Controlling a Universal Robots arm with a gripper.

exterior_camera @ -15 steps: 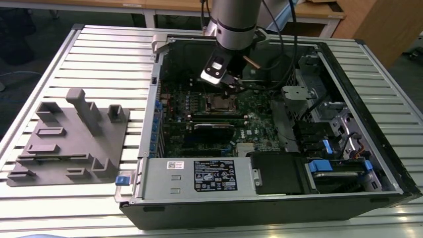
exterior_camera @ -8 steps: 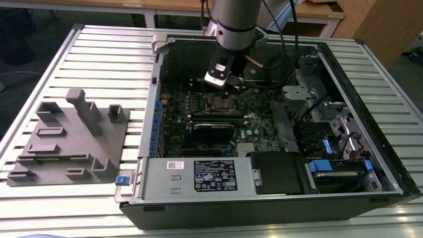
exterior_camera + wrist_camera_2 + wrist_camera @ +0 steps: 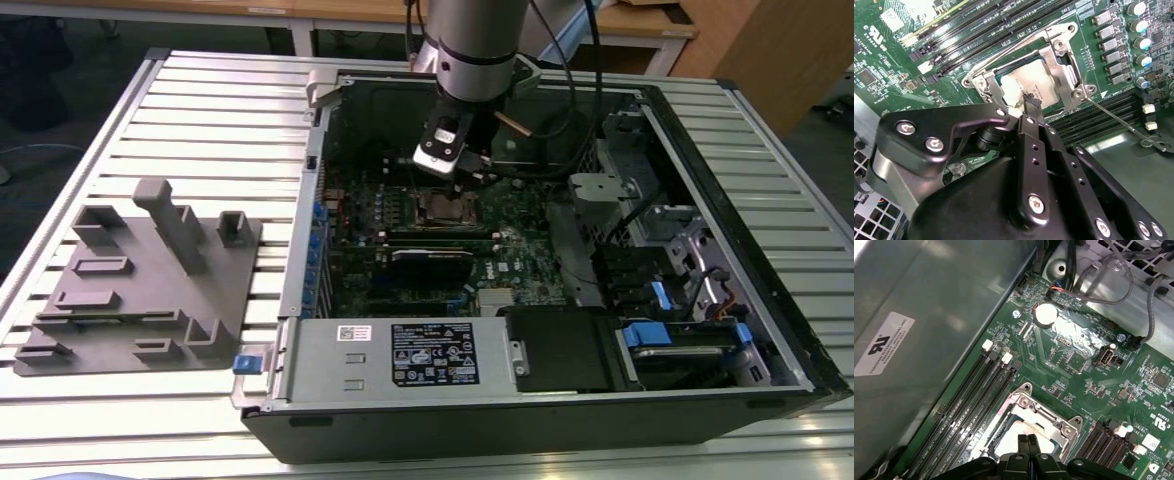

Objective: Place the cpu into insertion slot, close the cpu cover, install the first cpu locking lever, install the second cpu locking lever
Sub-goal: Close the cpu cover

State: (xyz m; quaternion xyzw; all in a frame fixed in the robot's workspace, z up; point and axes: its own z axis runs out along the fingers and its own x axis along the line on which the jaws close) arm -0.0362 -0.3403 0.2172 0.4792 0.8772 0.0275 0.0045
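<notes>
Gleaming silvery-tan, the cpu (image 3: 1021, 82) sits flat within the silver cpu cover (image 3: 1060, 62).

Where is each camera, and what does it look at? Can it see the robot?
Exterior view: off the arm, looking down into the computer case; the arm and gripper hang over the green board.
Second wrist view: on the arm, looking past the gripper body at the cpu inside the cpu cover.
First wrist view: on the arm, looking over the gripper across the green board.
Shared: both wrist views show gripper, cpu and cpu cover.
</notes>
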